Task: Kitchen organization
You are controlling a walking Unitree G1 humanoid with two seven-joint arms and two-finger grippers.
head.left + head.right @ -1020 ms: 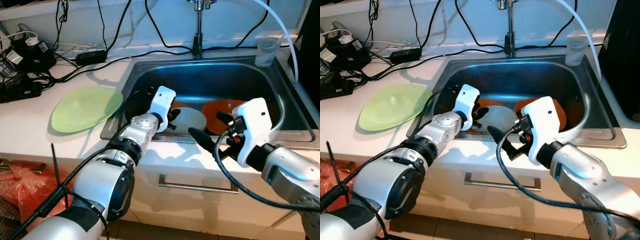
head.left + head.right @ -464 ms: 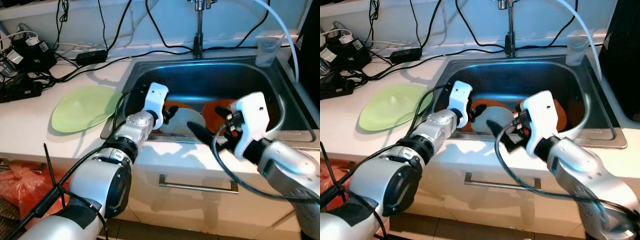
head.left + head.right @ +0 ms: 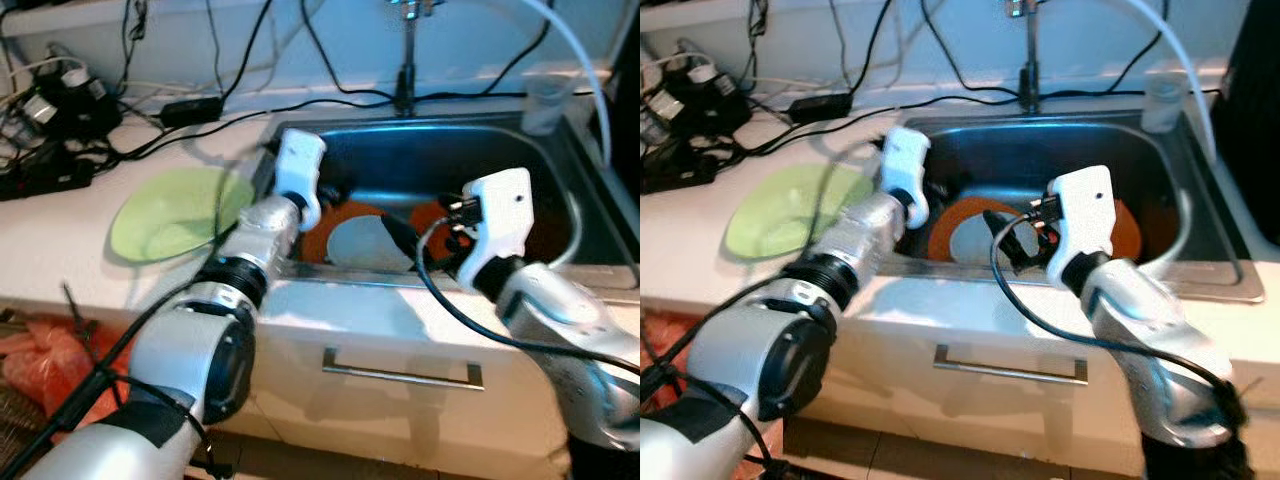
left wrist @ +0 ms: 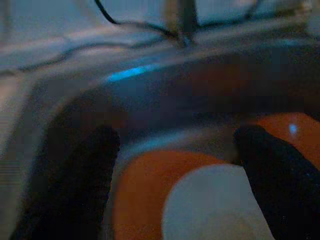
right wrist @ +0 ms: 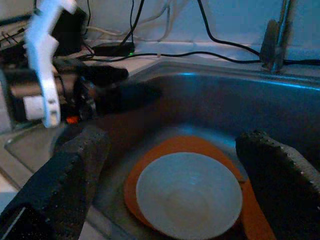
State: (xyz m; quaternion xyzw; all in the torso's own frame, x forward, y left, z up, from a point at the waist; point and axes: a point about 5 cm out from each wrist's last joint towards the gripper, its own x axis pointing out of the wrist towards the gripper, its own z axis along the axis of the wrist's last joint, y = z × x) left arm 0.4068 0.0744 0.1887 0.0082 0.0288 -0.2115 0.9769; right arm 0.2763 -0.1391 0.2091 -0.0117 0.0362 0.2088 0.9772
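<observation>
A white plate (image 3: 365,243) lies on an orange plate (image 3: 318,232) in the bottom of the steel sink (image 3: 470,150). A second orange dish (image 3: 1125,225) rests to their right. My left gripper (image 4: 177,135) hangs open by the sink's left wall, above the orange plate's left edge, holding nothing. My right gripper (image 5: 175,137) is open too, over the sink's front rim, with its fingers (image 5: 65,185) spread either side of the white plate (image 5: 189,192) and above it. A pale green plate (image 3: 175,212) sits on the counter left of the sink.
A faucet (image 3: 405,60) rises behind the sink, with a clear plastic cup (image 3: 545,100) at the back right corner. Power strips and cables (image 3: 60,110) crowd the back left counter. A drawer handle (image 3: 400,365) is below the counter and a red bag (image 3: 40,360) at lower left.
My left gripper has risen and drawn back from the plates toward the sink's left wall. My right gripper has moved forward over the sink's front rim. The camera shifted slightly.
</observation>
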